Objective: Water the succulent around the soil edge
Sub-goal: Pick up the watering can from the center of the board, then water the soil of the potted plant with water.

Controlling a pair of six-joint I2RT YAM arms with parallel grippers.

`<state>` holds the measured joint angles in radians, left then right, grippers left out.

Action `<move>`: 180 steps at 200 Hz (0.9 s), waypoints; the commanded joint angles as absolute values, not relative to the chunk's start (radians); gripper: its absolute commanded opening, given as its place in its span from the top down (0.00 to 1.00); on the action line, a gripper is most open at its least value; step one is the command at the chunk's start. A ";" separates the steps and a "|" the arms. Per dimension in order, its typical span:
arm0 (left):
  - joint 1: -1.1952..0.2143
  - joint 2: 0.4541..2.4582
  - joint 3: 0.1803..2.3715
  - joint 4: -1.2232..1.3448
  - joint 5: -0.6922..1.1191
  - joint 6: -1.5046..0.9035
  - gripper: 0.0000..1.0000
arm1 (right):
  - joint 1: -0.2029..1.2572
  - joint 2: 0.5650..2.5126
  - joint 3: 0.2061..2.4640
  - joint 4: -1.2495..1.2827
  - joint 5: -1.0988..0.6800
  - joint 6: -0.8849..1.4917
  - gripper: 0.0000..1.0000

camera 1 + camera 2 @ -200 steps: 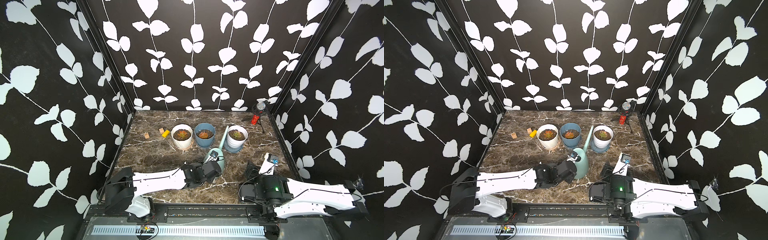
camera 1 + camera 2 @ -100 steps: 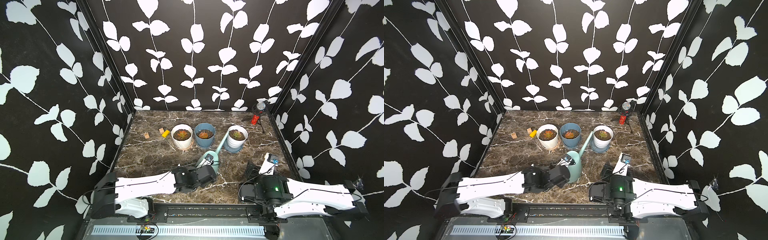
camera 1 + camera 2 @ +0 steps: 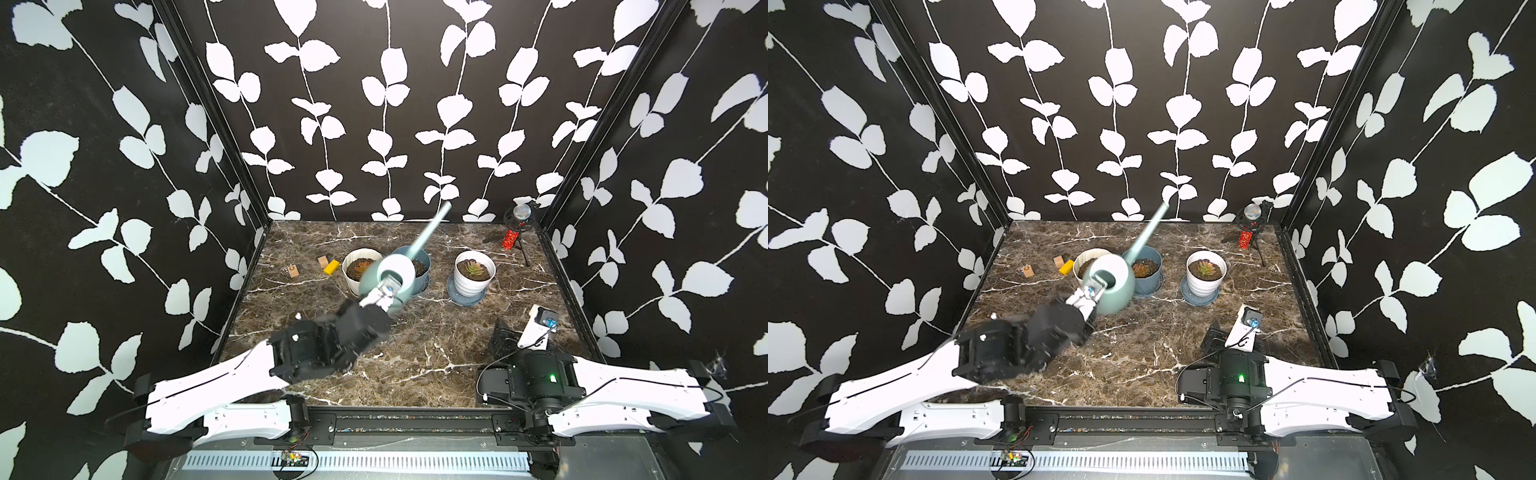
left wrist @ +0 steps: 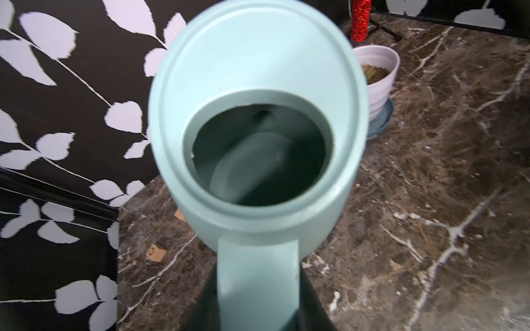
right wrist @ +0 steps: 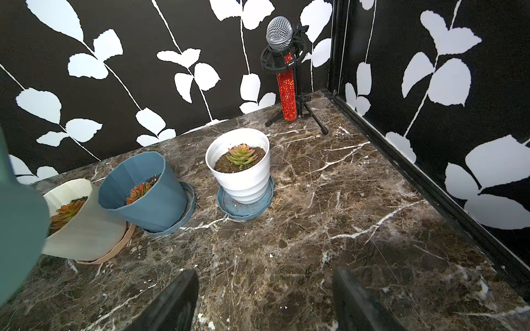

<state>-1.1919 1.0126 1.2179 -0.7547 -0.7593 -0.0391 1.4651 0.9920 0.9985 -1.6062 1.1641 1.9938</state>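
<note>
Clearly, L gripper [image 3: 380, 296] was clamped on the teal watering can [image 3: 392, 274] by its handle. The can hung above the marble table [image 3: 436, 340], over cream pot [image 3: 351, 286] & blue pot [image 3: 420, 279], spout angled up twd back wall. R gripper [image 5: 265, 286] sat high, fingers spread, empty. Green succulent [image 3: 475, 269] in white pot [image 3: 473, 286] stood apart.

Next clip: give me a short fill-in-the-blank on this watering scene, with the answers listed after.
The left gripper is shut on the ___ of the watering can. The middle pot of the row is ___. The microphone has a glittery ___ handle. The jaws of the right gripper stand ___.
Answers: handle, blue, red, open.
</note>
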 commanded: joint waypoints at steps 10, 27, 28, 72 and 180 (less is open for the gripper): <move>-0.999 1.000 1.316 -0.708 -0.752 0.273 1.00 | 1.455 0.999 1.009 -1.798 1.223 1.971 0.24; -0.865 1.018 1.369 -0.751 -0.698 0.361 1.00 | 1.450 1.000 1.008 -1.798 1.235 1.959 0.24; -0.858 1.018 1.372 -0.753 -0.693 0.366 1.00 | 1.450 1.000 1.009 -1.798 1.236 1.959 0.24; -0.645 1.003 1.405 -0.828 -0.610 0.591 1.00 | 1.438 0.994 0.991 -1.798 1.254 1.949 0.24; -0.589 0.819 1.204 -0.918 -0.762 0.926 1.00 | 1.389 0.989 0.983 -1.798 1.296 1.886 0.24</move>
<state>-0.5938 0.8673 1.2385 -0.9592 -0.6849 0.8391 1.4033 0.9817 0.9981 -1.6066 1.2606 1.9102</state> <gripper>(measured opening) 0.256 0.755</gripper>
